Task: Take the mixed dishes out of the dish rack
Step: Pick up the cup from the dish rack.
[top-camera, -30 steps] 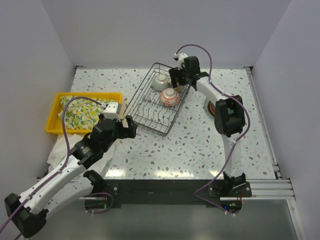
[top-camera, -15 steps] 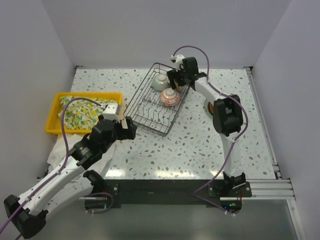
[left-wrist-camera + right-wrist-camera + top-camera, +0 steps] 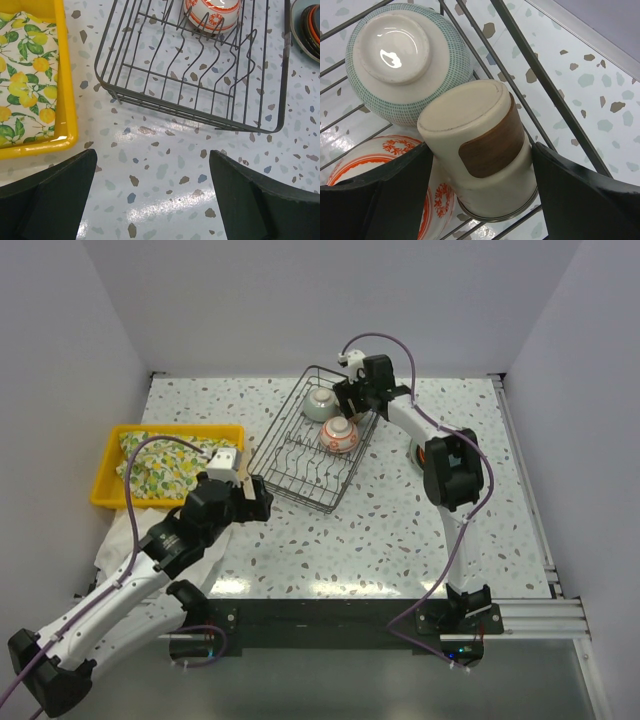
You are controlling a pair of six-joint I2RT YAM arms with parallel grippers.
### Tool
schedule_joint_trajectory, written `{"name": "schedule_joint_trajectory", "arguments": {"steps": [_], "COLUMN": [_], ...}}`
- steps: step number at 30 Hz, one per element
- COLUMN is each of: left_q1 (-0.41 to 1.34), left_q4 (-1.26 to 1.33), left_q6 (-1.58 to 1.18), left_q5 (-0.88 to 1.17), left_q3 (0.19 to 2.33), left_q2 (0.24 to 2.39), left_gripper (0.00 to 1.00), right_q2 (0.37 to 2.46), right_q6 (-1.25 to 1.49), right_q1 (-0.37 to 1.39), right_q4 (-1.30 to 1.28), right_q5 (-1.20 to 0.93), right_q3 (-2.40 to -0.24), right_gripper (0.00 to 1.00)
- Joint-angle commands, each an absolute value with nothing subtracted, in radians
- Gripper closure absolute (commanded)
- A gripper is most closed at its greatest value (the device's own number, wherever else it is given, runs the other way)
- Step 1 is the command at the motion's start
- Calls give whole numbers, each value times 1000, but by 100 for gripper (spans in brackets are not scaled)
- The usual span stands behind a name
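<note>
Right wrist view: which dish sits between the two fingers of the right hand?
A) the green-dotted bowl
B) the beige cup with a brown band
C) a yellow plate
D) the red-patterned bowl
B: the beige cup, its bottom toward the camera, fills the gap between the fingers of the right hand, while the green-dotted bowl and the red-patterned bowl lie to its left.
</note>
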State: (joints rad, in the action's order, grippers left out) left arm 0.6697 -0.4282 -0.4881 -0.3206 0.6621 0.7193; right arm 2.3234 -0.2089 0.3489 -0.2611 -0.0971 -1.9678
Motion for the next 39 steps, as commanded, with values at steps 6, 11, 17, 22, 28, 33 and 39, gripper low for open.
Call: {"name": "schedule_joint_trajectory", "arguments": {"steps": [6, 11, 17, 22, 28, 33, 39], "left_q1": [670, 670, 670, 670, 669, 693, 797], "left_q4": [-350, -308, -292, -227, -80, 49, 172], "left_q6": [-497, -491, -483, -408, -273, -163, -26], "left_q5": [-322, -308, -308, -293, -261, -219, -267], "left_q3": [695, 692, 687, 667, 655, 670, 716], "left_q2": [744, 762, 756, 752, 793, 894, 1029], "left_gripper": [0, 0, 0, 0, 0, 0, 0], "right_q2": [2159, 2131, 2068, 1985, 1859, 1748, 1637], "right_q6": [-158, -120, -55, 114, 363, 514, 661], "right_q1": [359, 357, 356, 356, 357, 356, 357], "right_q4": [-144, -149, -127, -97, -92, -31, 37], "right_q5": [-130, -140, -146, -161, -155, -215, -256], "right_q3": [-1907, -1893, -1823, -1731, -1603, -1479, -1321], "right_gripper": [81, 92, 97, 98, 98, 98, 98]}}
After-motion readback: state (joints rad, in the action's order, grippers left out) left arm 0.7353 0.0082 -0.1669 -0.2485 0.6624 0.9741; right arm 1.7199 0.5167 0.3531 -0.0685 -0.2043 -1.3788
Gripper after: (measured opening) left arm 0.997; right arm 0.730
